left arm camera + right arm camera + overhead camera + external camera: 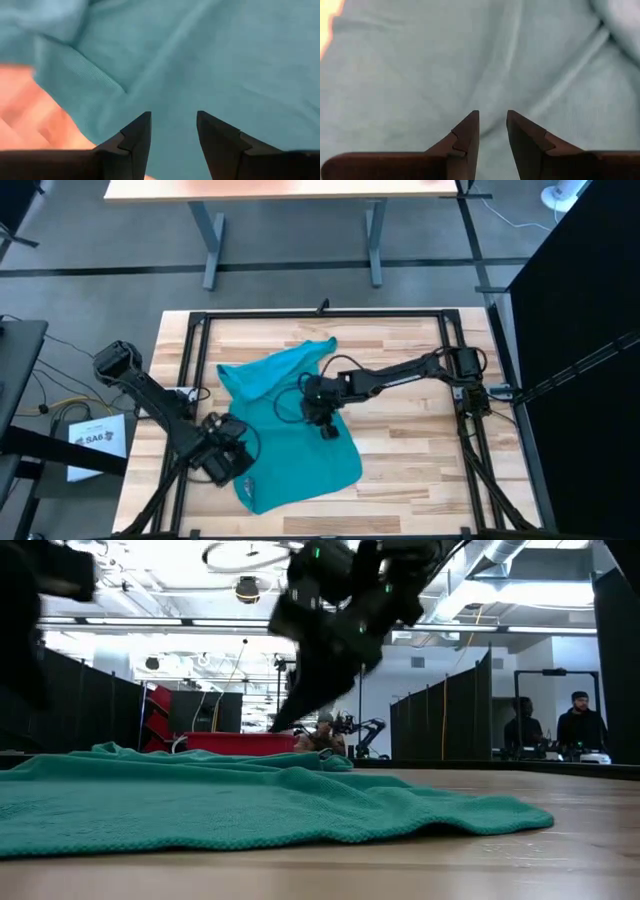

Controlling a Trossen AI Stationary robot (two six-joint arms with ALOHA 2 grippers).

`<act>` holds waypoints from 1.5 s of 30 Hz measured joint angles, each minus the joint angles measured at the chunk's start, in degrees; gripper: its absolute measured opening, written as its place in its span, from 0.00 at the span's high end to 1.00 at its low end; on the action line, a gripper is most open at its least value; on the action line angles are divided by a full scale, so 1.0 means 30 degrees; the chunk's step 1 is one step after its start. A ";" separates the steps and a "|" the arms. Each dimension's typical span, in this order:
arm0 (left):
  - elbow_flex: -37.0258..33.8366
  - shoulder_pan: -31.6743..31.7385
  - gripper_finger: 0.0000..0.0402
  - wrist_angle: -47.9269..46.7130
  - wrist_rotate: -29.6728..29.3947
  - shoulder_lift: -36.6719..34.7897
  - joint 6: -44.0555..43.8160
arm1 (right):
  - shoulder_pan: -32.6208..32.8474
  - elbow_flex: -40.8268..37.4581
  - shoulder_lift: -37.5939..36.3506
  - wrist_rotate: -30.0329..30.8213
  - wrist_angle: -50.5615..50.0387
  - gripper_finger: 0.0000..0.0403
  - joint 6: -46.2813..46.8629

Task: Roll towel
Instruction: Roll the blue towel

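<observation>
On the wooden desk [420,470], a teal towel [290,430] lies spread out and rumpled, reaching from near the desk's far edge toward its front edge on the left arm's side. It is not flat: one corner at the far end is folded up into a loose peak, and soft creases run across the cloth. No part of the towel is rolled yet, so the task appears to be at its very start, with straightening and all of the rolling left to do.

The right claw [327,428] hangs over the middle of the towel, reached in from the arm's base at the desk's right side. In the right wrist view its two dark fingers [465,137] point down at the cloth with a narrow gap between them. No fabric is seen pinched in that gap, so the claw seems to hold nothing, though whether its tips touch the towel cannot be told.

The left claw [232,465] sits at the towel's near left edge. In the left wrist view its fingers [137,135] stand apart with a wider gap, aimed at the cloth where the towel's edge meets bare wood. It too grips nothing.

From the low view the towel [200,805] looks like a low, wavy sheet lying on the desk, with the right arm's claw [285,720] poised above it.
</observation>
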 joint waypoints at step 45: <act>-0.1469 0.2066 0.64 0.5795 0.0757 0.0022 0.4500 | -0.1287 -1.0100 -0.5059 -0.0074 -0.1270 0.78 0.3538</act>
